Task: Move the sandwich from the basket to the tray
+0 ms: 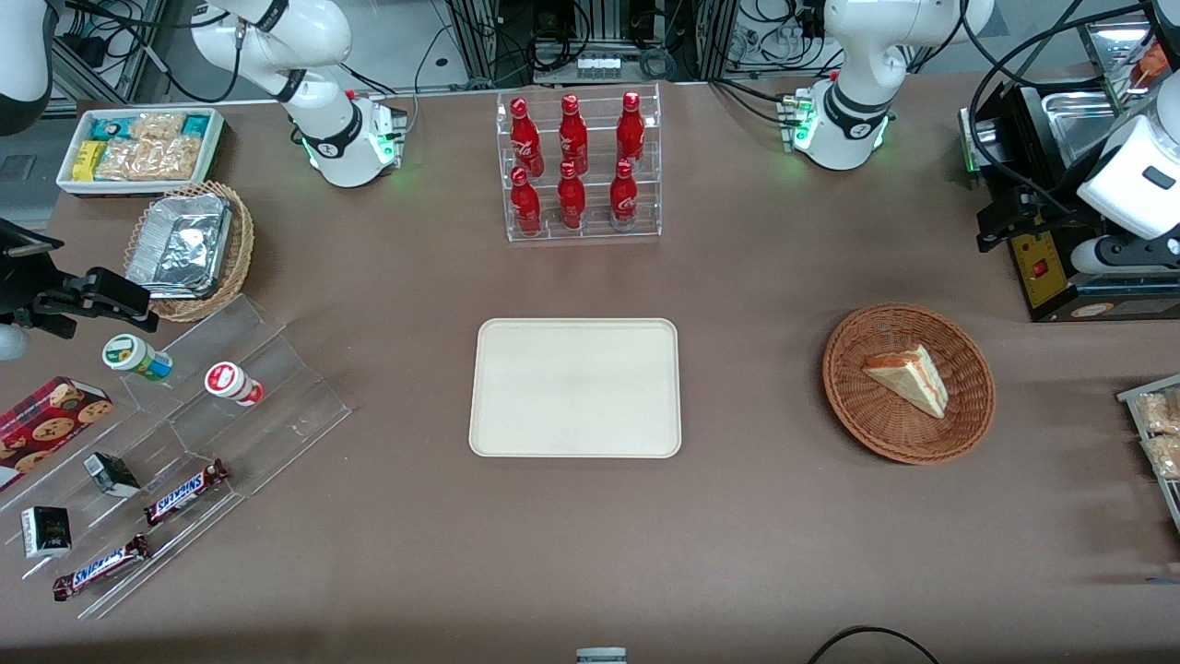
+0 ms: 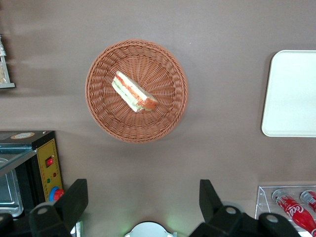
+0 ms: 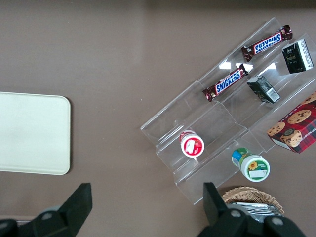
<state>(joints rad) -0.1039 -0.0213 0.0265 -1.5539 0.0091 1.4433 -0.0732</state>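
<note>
I see the sandwich [image 2: 134,92] lying in the basket [image 2: 101,111], well apart from the tray [image 1: 576,438]. My gripper [image 2: 143,202] hangs above the table just beside the basket, fingers spread wide, gripping nothing; its height I can't judge.

My base [image 1: 841,120] is a glossy white dome, at about twelve o'clock from the basket [image 1: 908,383], and there's a black band around it and a green light glowing at its side. Black cables trail off it. Now my gripper [image 2: 143,207]: two matte black, wedge-shaped fingers [image 2: 74,201], spread wide, grey screw heads on their mounts, hanging above the counter [image 1: 756,516] between base and basket.
</note>
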